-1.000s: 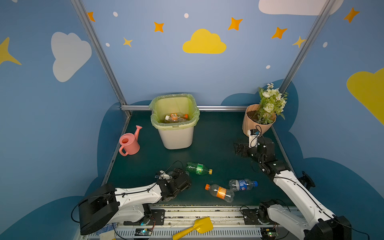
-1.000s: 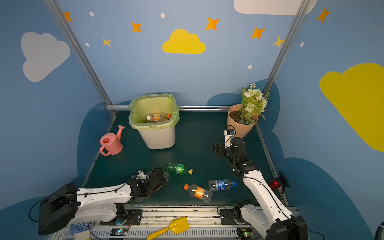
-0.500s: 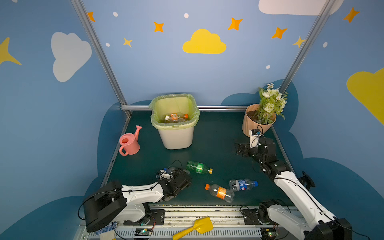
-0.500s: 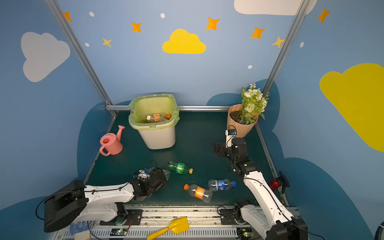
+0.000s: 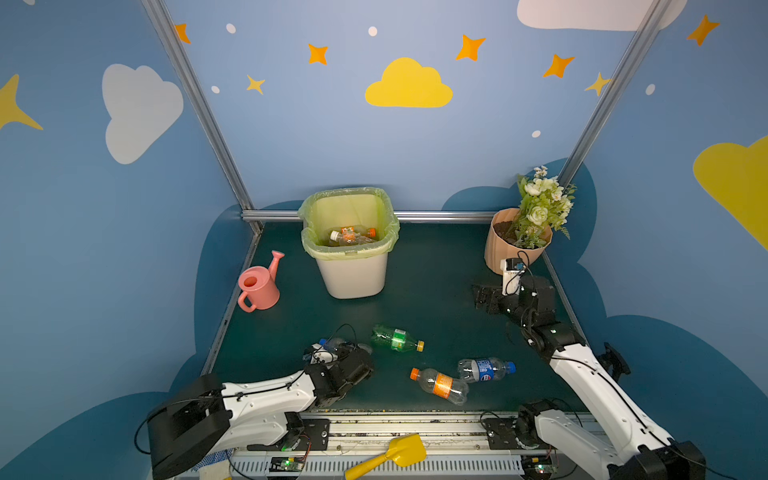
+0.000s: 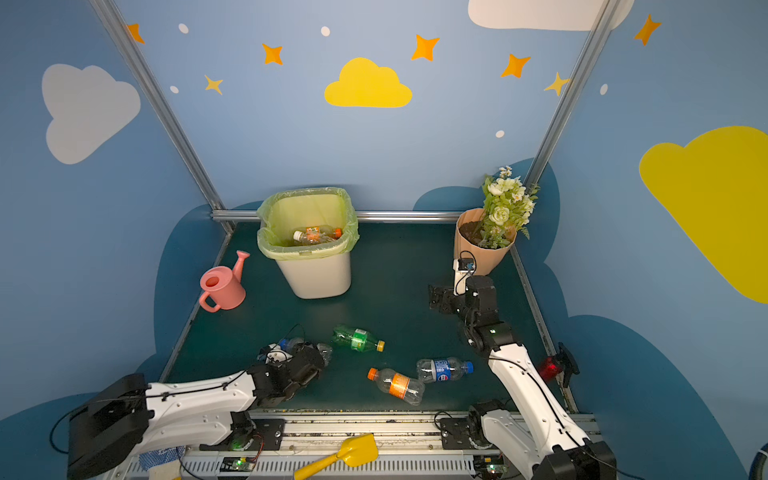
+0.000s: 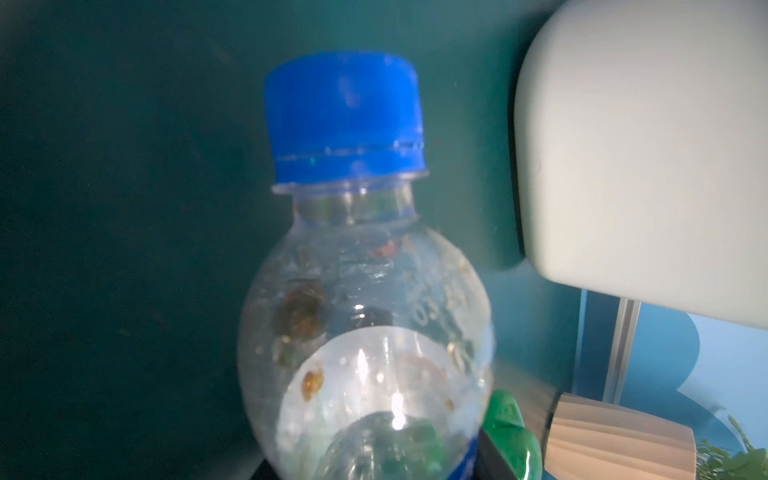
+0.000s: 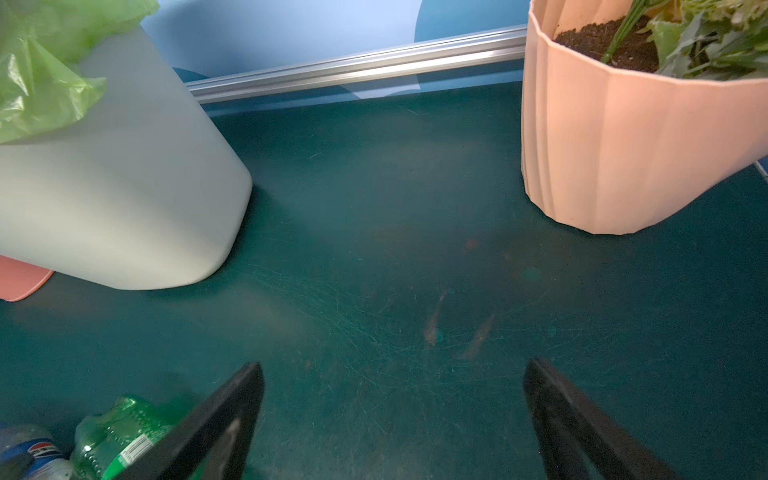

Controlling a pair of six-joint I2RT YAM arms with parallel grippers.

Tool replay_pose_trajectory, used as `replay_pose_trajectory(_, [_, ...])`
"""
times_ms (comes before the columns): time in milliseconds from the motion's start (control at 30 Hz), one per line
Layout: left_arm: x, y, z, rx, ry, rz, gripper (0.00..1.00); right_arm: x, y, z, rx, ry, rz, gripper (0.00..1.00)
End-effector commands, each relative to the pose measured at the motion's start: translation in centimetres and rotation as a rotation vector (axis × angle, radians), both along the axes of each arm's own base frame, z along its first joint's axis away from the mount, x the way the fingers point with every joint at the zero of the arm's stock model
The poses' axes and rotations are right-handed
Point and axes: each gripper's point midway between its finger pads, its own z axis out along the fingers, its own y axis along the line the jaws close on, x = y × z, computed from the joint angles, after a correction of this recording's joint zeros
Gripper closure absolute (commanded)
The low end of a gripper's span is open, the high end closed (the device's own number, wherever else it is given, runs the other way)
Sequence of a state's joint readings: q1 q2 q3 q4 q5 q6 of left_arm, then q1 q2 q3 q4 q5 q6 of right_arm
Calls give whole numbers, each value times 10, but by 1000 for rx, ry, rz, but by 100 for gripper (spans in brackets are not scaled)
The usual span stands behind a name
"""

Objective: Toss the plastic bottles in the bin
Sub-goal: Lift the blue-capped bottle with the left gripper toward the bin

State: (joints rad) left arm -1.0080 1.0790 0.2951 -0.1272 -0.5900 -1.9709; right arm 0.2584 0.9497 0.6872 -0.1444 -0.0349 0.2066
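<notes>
the gripped bottle (image 7: 365,332), clear with a blue cap, lies on its side on the near left of the green table (image 5: 436,291), well apart from the bin (image 5: 353,278). the left gripper (image 5: 345,351) sits over it, and in the left wrist view dark jaw parts press against both of its sides, so the jaws are pinching it. just to its right lies the green bottle (image 5: 395,337) with a yellow cap, near but not touching. further right, towards the front edge, the orange-label bottle (image 5: 440,384) and the blue-label bottle (image 5: 484,369) lie on their sides, touching or nearly so. more bottles (image 5: 351,236) rest inside the bin, which stands upright at the back with its yellow-green liner folded over the rim. the right gripper (image 8: 393,365) hovers over bare table between the bin and the flowerpot (image 5: 498,253), its jaws spread wide with nothing between them. a pink watering can (image 5: 257,286) stands left of the bin, and a yellow scoop (image 5: 395,453) lies on the rail in front
</notes>
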Motion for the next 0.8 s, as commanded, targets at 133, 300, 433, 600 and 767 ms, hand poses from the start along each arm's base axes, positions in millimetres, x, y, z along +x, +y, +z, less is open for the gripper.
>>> replay_pose_trajectory(133, [-1, 47, 36, -41, -108, 236, 53, -2, -3, -4, 11, 13, -12, 3])
replay_pose_trajectory(300, [2, 73, 87, 81, -250, 212, 55, -1, 1, -7, 30, 27, 1, 3])
replay_pose_trajectory(433, [4, 91, 134, 204, -378, 183, 56, -1, 5, -6, 50, 28, 12, 3])
replay_pose_trajectory(600, [12, 103, 233, 489, -545, 99, 56, 1, 8, -7, 70, 36, 18, 3])
replay_pose_trajectory(767, [25, 88, 328, 751, -667, -24, 55, -2, 12, -8, 88, 57, 32, 3])
